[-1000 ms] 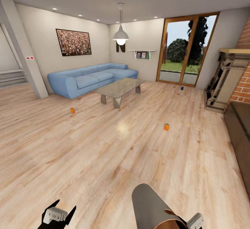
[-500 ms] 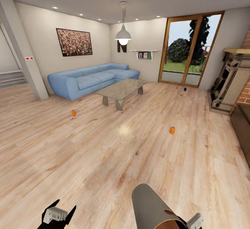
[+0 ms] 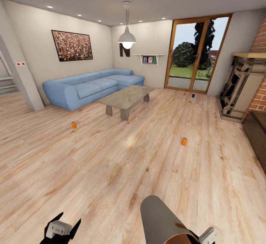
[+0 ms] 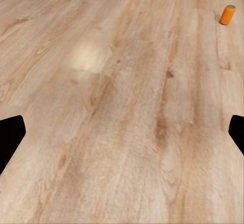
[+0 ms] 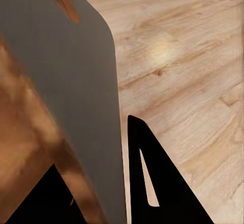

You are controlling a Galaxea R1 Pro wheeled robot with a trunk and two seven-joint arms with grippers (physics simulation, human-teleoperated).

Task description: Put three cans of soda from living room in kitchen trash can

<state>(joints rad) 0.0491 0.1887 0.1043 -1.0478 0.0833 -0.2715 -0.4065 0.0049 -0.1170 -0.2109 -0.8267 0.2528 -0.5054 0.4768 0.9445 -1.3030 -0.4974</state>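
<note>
Pale wood floor point(image 3: 111, 170): you have two orange cans point(image 3: 184, 141) point(image 3: 74, 124) standing ahead of your grippers, one blue can point(image 3: 193, 95) farthest off.

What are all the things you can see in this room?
Soda cans: three on the floor; orange in front of the sofa, orange mid-floor, dark blue by the glass door.
Sofa: one, blue, corner, far left.
Coffee table: one, glass, before the sofa.
Lamp: one, white, hanging.
Picture: one, on the wall.
Fireplace: one, brick, right.
Trash can: one, grey outside, brown inside, held tilted.
Left end effector: open, empty.
Right end effector: gripping the trash can's rim.
</note>
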